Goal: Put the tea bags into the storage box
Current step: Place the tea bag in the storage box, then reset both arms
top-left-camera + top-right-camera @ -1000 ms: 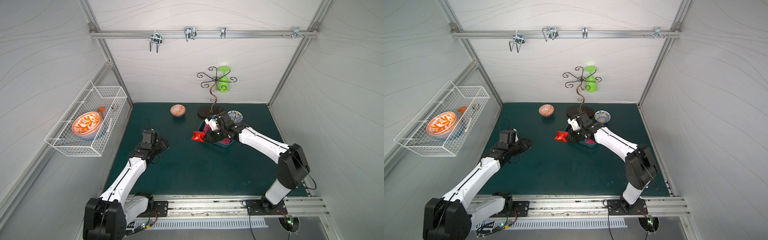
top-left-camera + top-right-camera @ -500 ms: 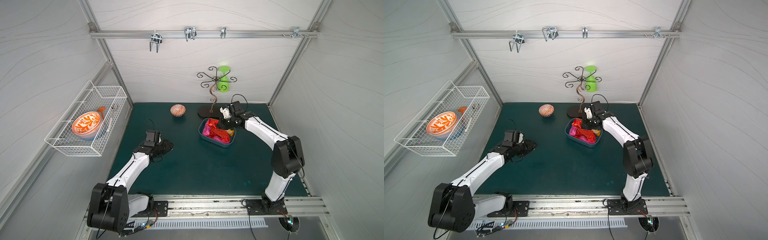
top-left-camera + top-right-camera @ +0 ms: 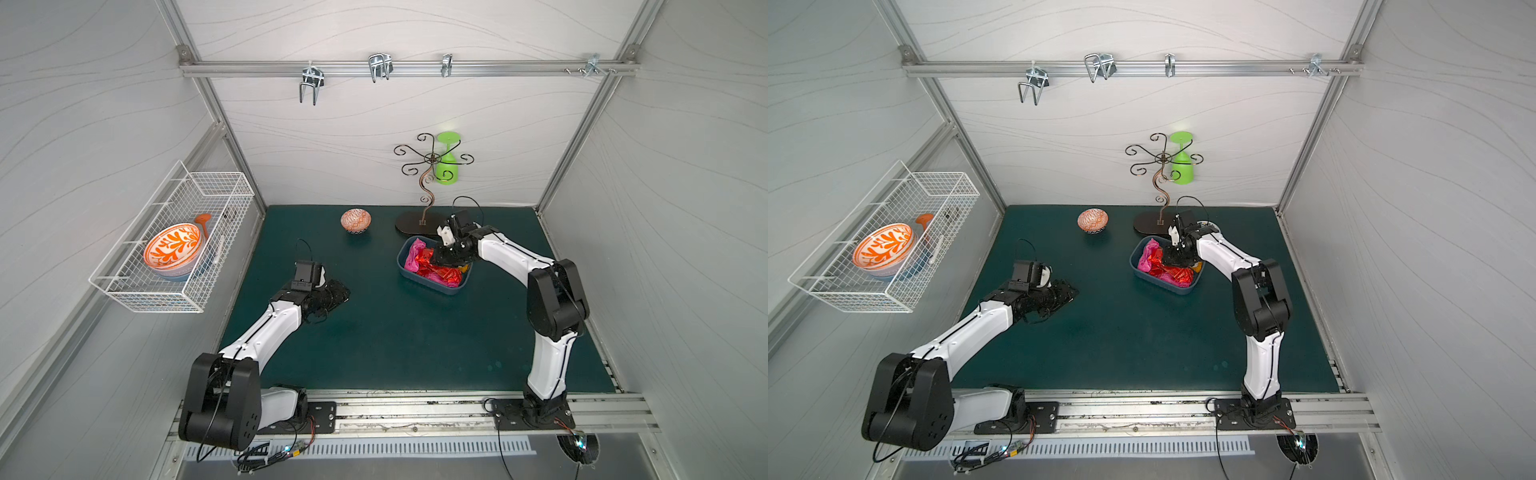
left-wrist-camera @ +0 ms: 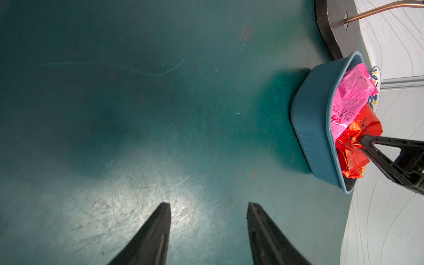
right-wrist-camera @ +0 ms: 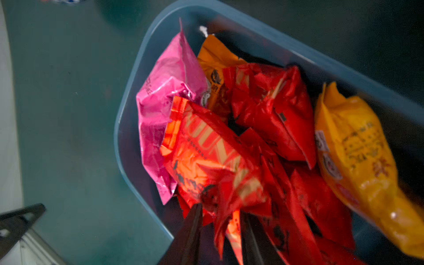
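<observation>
The storage box (image 3: 432, 287) (image 3: 1163, 286) is a dark blue tub at the back right of the green mat. It is heaped with tea bags: red ones (image 5: 206, 149) (image 3: 440, 272), a pink one (image 5: 165, 96) (image 4: 351, 91) and yellow ones (image 5: 358, 149). My right gripper (image 5: 221, 208) (image 3: 442, 259) (image 3: 1177, 257) hangs over the box, open. A crumpled red packet's corner lies between its parted fingers and rests on the heap. My left gripper (image 4: 208, 204) (image 3: 343, 293) (image 3: 1071, 291) is open and low over bare mat, well left of the box (image 4: 314, 119), with nothing between its fingers.
Behind the box stands a scrolled wire stand (image 3: 415, 222) with a green glass (image 3: 446, 164) hanging on it. A small blue patterned bowl (image 4: 375, 91) sits just behind the box. An orange patterned bowl (image 3: 355, 220) sits back centre. A white wire basket (image 3: 174, 237) hangs on the left wall.
My right gripper carried a red packet from beside the box's left end to over the box, and its jaws have parted. The left gripper shifted slightly to the right.
</observation>
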